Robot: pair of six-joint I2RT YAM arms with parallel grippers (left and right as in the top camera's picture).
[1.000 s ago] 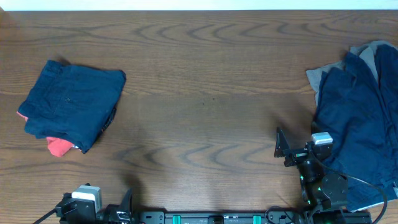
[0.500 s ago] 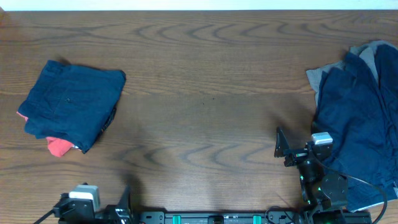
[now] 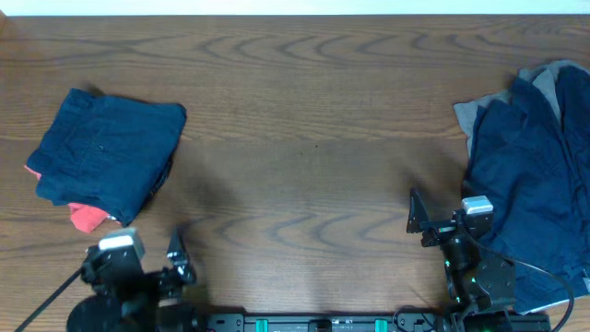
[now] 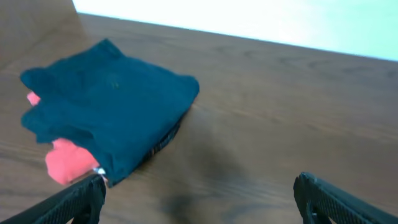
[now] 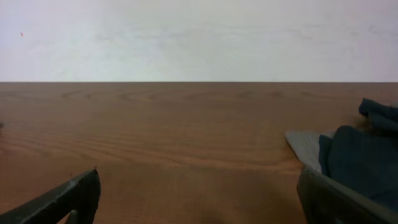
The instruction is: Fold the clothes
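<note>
A folded navy garment (image 3: 106, 155) lies on a red piece (image 3: 86, 218) at the table's left; the navy garment also shows in the left wrist view (image 4: 109, 102), with the red piece (image 4: 65, 158) under it. A loose pile of navy clothes (image 3: 535, 184) with a grey piece (image 3: 470, 115) lies at the right edge, and also shows in the right wrist view (image 5: 364, 155). My left gripper (image 3: 175, 254) is open and empty, near the front edge, just in front of the folded stack. My right gripper (image 3: 417, 217) is open and empty, just left of the pile.
The wooden table (image 3: 313, 138) runs wide between the two heaps. A pale wall (image 5: 199, 37) stands behind the far edge. Arm bases and cables sit along the front edge.
My left arm has come forward from the front edge toward the folded stack. The right arm and the clothes have not moved.
</note>
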